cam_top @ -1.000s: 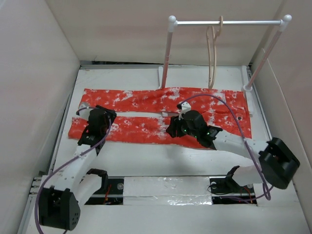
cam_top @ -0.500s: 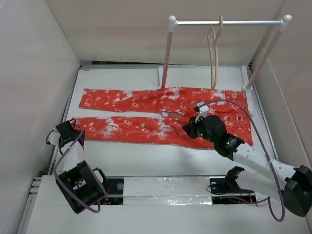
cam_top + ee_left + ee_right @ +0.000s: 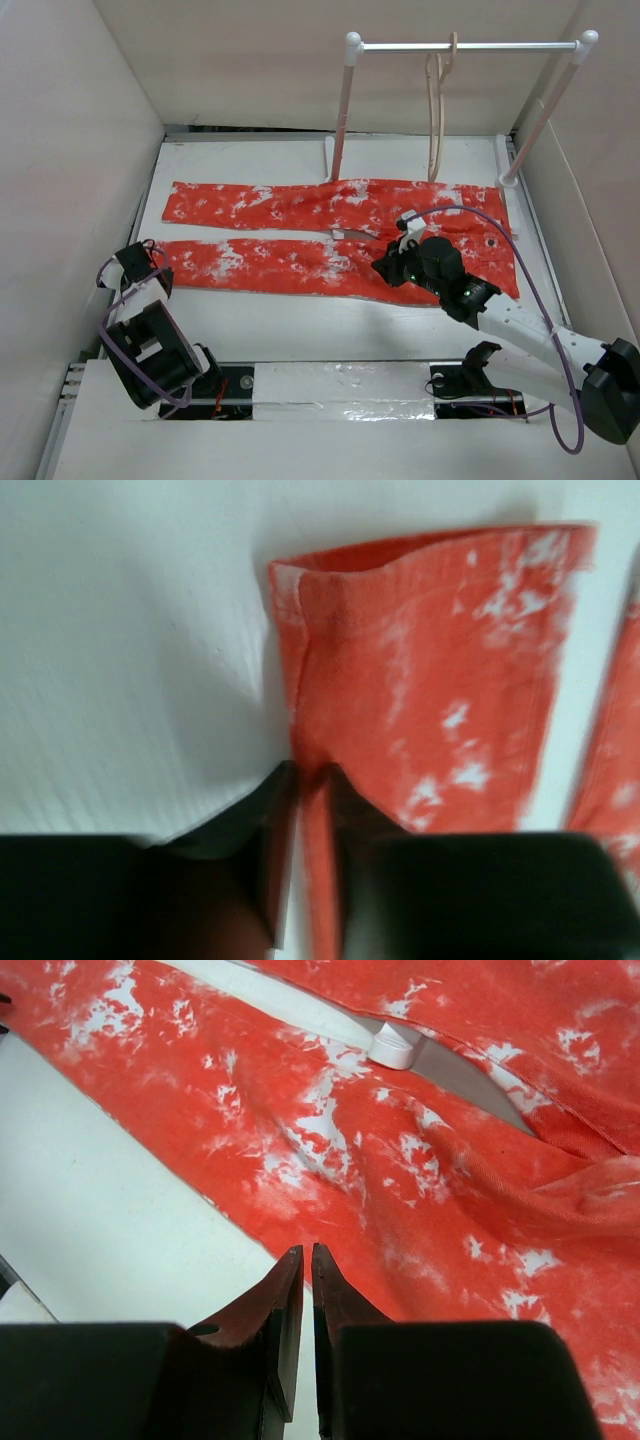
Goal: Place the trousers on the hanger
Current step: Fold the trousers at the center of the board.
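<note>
The red-orange trousers (image 3: 330,210) lie flat across the table, legs to the left, waist with a dark button to the right. The pale beige hanger (image 3: 436,120) hangs empty on the rail at the back. My left gripper (image 3: 152,264) is at the cuff of the near leg. In the left wrist view it (image 3: 312,780) is closing on the cuff's side edge, a strip of red fabric (image 3: 450,680) between the fingers. My right gripper (image 3: 386,268) is raised over the near leg's front edge by the crotch. In the right wrist view it (image 3: 307,1255) is shut and empty over the fabric (image 3: 420,1160).
A white two-post rail rack (image 3: 345,100) stands at the back, its feet beside the trousers' far edge. A small white piece (image 3: 392,1047) lies in the gap between the legs. Enclosure walls stand close on the left, right and back.
My left gripper has moved from over the near leg out to its left cuff and is now closing on the edge. My right gripper has shifted right along the near leg.
</note>
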`<state>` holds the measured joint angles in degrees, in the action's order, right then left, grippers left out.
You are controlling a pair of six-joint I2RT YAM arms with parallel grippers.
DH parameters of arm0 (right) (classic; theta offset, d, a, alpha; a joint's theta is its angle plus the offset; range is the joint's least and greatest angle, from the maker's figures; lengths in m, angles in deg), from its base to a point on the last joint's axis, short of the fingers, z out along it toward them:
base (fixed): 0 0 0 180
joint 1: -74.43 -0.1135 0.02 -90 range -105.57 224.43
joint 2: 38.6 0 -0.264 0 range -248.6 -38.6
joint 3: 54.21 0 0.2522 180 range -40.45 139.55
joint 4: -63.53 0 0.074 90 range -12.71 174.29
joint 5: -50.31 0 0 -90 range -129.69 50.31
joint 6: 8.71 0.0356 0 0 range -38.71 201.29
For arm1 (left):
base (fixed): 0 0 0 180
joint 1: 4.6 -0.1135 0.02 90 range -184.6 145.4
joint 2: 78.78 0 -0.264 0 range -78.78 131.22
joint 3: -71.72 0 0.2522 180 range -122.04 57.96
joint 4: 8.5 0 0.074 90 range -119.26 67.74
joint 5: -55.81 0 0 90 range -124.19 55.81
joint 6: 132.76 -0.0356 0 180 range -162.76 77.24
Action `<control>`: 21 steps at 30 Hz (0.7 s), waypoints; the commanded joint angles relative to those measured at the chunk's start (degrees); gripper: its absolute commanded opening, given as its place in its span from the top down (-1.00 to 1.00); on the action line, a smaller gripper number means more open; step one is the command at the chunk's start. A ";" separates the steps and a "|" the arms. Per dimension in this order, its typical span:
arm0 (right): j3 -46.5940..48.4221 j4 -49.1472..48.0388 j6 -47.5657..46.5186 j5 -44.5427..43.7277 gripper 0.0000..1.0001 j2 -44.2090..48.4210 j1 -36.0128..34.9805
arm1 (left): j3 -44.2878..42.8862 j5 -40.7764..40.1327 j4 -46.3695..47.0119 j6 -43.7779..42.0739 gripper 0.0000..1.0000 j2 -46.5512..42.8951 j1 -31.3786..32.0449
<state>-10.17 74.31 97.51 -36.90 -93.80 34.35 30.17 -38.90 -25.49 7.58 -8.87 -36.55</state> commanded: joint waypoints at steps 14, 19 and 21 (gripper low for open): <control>-5.50 3.85 7.67 -9.21 0.53 2.73 10.97 | -2.00 5.75 1.82 -4.02 1.00 -33.40 13.04; -9.79 8.43 12.75 -8.58 0.69 5.62 13.53 | -5.95 9.72 -3.27 -9.21 1.00 -36.77 14.19; -10.68 11.49 15.40 -11.56 0.70 9.39 15.10 | -6.57 10.95 -3.28 -11.05 1.00 -40.45 14.19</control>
<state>-19.89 82.22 107.81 -44.68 -88.31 47.62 25.97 -31.03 -27.04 0.74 -46.71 -22.56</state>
